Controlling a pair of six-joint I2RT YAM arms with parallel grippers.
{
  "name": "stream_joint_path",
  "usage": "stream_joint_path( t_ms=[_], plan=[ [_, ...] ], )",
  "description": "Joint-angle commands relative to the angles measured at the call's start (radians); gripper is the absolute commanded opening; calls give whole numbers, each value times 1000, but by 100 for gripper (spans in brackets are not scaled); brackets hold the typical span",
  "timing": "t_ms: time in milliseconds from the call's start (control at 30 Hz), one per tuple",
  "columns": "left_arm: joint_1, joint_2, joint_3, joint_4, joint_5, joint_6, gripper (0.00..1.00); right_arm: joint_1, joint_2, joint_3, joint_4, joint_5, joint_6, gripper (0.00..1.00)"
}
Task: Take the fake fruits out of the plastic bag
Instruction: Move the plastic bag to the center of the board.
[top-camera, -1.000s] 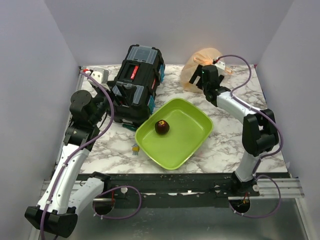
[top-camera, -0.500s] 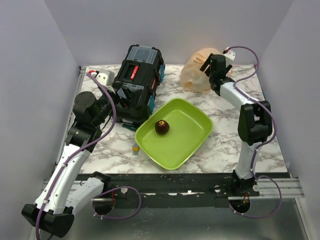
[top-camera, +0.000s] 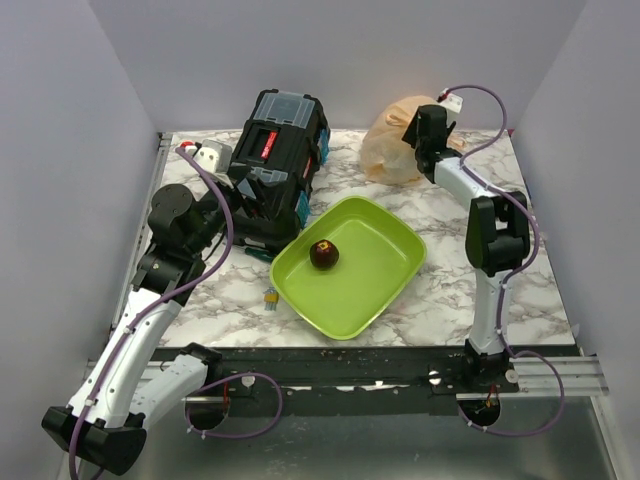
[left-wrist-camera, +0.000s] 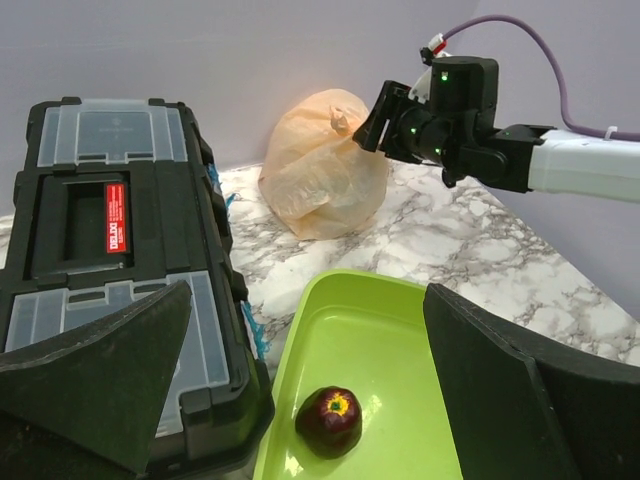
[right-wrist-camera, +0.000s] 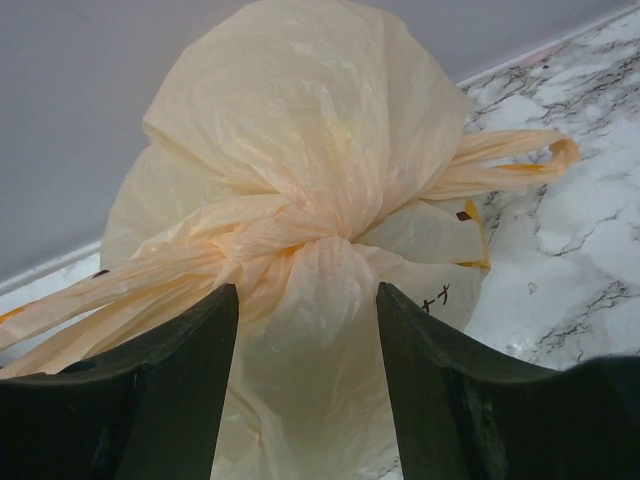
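The peach-orange plastic bag (top-camera: 392, 142) sits knotted at the back of the table, also in the left wrist view (left-wrist-camera: 325, 170) and filling the right wrist view (right-wrist-camera: 310, 250). My right gripper (top-camera: 412, 128) is open right at the bag, its jaws either side of the plastic just below the knot (right-wrist-camera: 320, 235). A dark maroon fake fruit (top-camera: 323, 254) lies in the lime-green tray (top-camera: 390, 270), also seen from the left wrist (left-wrist-camera: 329, 420). Other fruits are hidden in the bag. My left gripper (top-camera: 238, 205) is open and empty beside the toolbox, above the tray's left edge.
A black toolbox (top-camera: 275, 165) stands at the back left, close to my left arm. A white plug block (top-camera: 212, 155) sits on my left gripper. A small yellow-grey object (top-camera: 270, 295) lies just left of the tray. Walls enclose the table on three sides.
My right gripper has moved back along the bag toward its knot, the arm stretching further out. The left arm has shifted slightly toward the toolbox. The maroon fruit has not moved.
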Motion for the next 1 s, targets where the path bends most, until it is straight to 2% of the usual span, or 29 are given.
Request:
stream_joint_path(
  t_ms=[0,33,167,267,367,400,633,733,833,967],
  plan=[
    [-6,-4,-14,29,36,-18,99,-11,29,24,-1,-19,-35,58],
    [-6,-2,-14,28,37,-19,99,-12,24,16,-1,-20,-30,56],
    [-7,-3,-14,30,41,-24,99,-13,-4,-37,16,0,-28,41],
    [-9,-3,-16,31,41,-28,99,-13,-27,-70,0,76,-1,26],
    [-9,-2,-16,33,47,-32,99,-14,-67,-129,-22,151,54,6],
    [-9,-1,-16,32,49,-34,99,-13,-87,-154,-25,171,67,3],
    [-14,8,-12,35,70,-56,99,-14,-311,-401,-72,314,138,1],
    [-18,19,-10,32,80,-64,99,-15,-440,-526,-142,413,199,1],
    [-22,34,-4,26,94,-76,99,-16,-571,-652,-192,439,241,1],
    [-28,43,2,22,111,-97,99,-16,-753,-797,-347,431,380,1]
  ],
)
